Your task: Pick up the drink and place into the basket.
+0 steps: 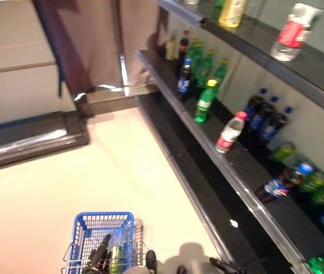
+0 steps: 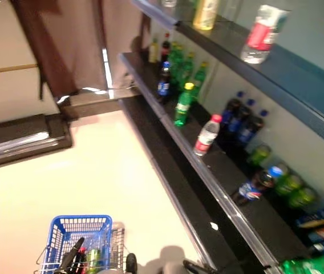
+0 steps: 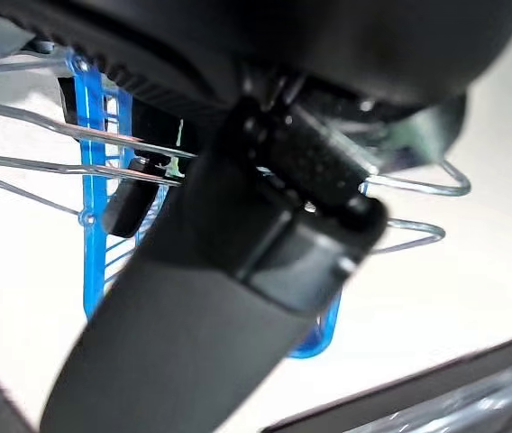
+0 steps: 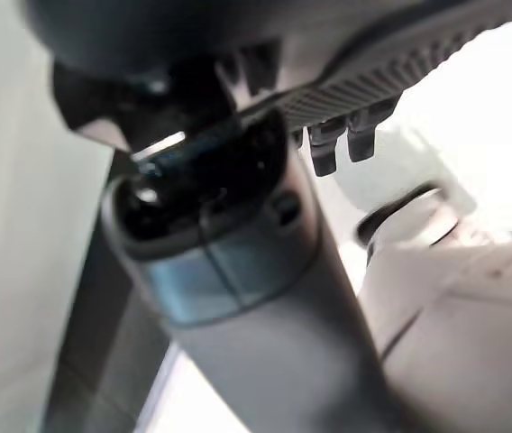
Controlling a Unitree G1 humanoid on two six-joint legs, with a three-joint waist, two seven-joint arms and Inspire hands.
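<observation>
At seven o'clock of the head view, low on the pale cream floor (image 1: 93,171): a blue plastic mesh basket (image 1: 102,217) with thin wire handles (image 3: 31,115). Reaching into it from above, the left hand (image 3: 238,298), dark and bent. In its own wrist view, one finger hooked over the wires and the thumb laid across in front, so closed round the handles with nothing else in the grasp. Probably held this way to carry the basket alongside and keep its mouth turned upward for loading.

Inside the basket, beside the dark fingers, a small green drink container (image 1: 115,258) and a dark bottle with a red cap, upright or leaning, hard to say which. Judged from this: at least two drinks already in place.

From twelve o'clock down to five o'clock, a long black shelf (image 1: 247,171) carrying more drinks. Among them a green bottle with a yellow cap (image 1: 204,103), a clear bottle with a red label and red cap (image 1: 229,133), and further toward four o'clock a dark cola bottle (image 1: 276,185) standing upright. All well apart from the basket.

At five o'clock, at the very edge, the right hand (image 4: 238,271). Impossible to tell whether open or closed; no drink visible in it.
</observation>
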